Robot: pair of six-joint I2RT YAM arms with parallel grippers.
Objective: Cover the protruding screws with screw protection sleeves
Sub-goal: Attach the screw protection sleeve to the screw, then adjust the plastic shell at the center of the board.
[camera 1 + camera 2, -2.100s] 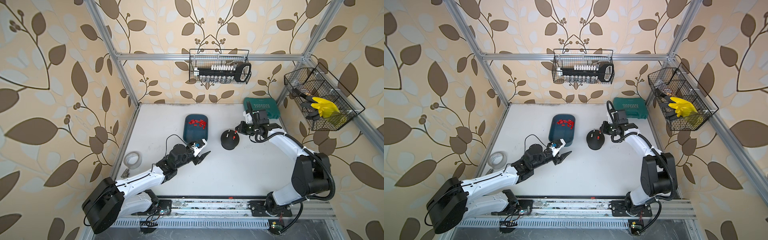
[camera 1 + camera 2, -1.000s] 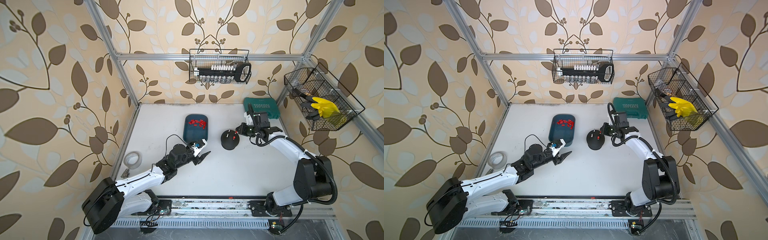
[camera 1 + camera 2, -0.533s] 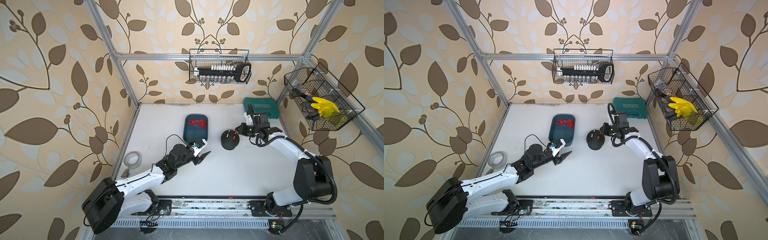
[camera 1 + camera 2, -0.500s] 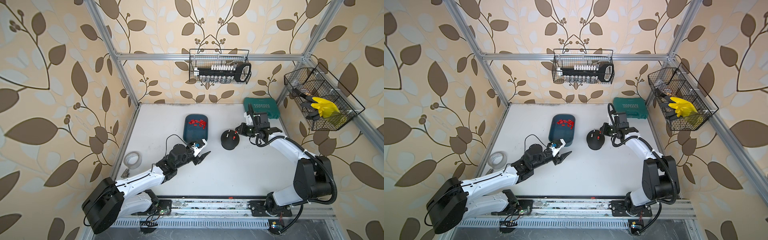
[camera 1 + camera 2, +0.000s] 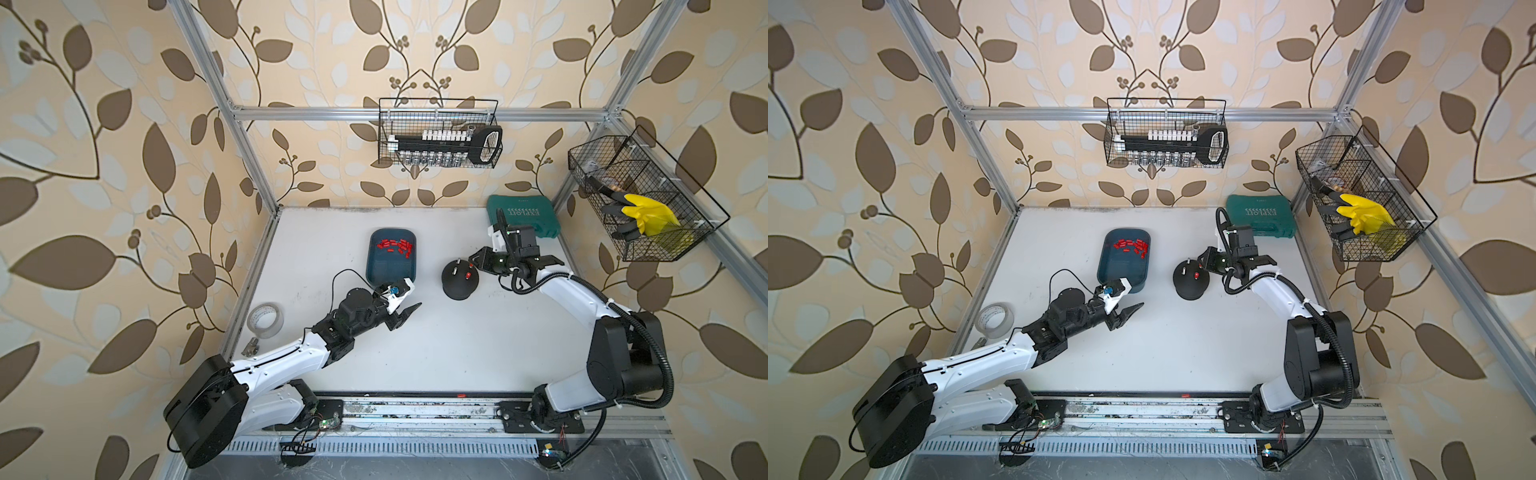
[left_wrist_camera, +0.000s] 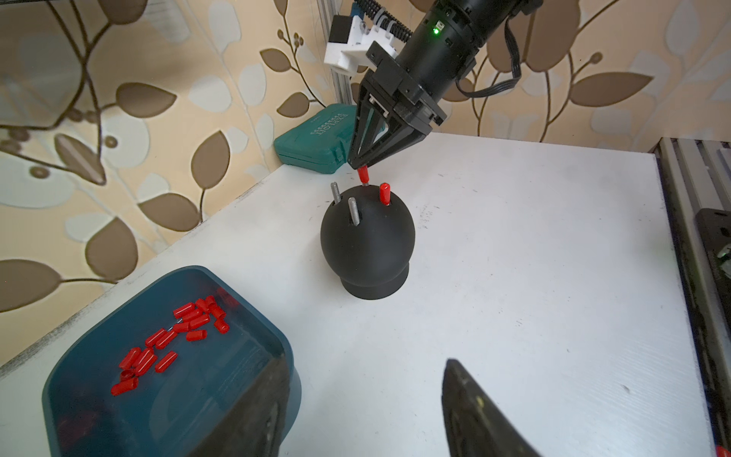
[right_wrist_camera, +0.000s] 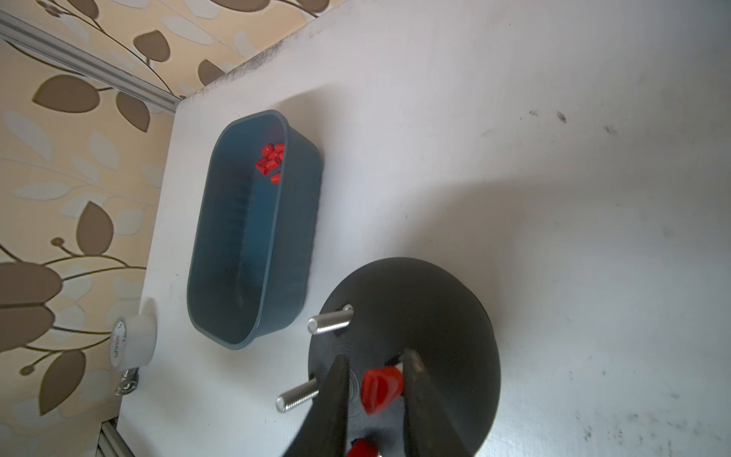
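**STATUS: 1 screw capped, 1 sleeve at the jaws, 2 bare**

**Top views.**
- Item: dome base (image 5: pixel 459 286), black, mid-table, just beside tray (image 5: pixel 371 266).
- Both top views show one red-capped pin and one bare pin (image 5: pixel 1187 262) on it. The rest are too small to count from here.
- Stock: screw protection sleeves (image 5: pixel 395 246), red, heaped at far end of tray. Plenty left.
- Item: right gripper (image 5: pixel 478 261), over the dome's edge. Jaw state can't be read at this range.
- Item: left gripper (image 5: pixel 405 315), by the tray's near end, well apart from the dome.

**Left wrist view.**
- Item: protruding screws (image 6: pixel 353 211), qty 4, all on the dome top.
- Two are bare thread.
- One is fully sleeved (image 6: pixel 384 192).
- The fourth has a sleeve (image 6: pixel 362 174) on its top w/ a bit of thread showing under it. The right gripper's tip sits right at the sleeve's top.
- The left gripper's (image 6: pixel 364 360) fingers are wide apart w/ nothing btwn: released, empty.

**Right wrist view.**
- The right gripper's (image 7: pixel 375 354) jaws are a little apart w/ the red sleeve (image 7: pixel 379 387) btwn them.
- A gap shows at one jaw, so it reads as let go, not pinched.
- Bare pins (image 7: pixel 330 322) lie off to one side. The capped one is at the frame edge (image 7: pixel 362 449).

**Est. progress.**
- Roughly halfway.
- Second sleeve is on; seat depth unconfirmed.
- Left to do: fetch and fit 2 more from the tray.
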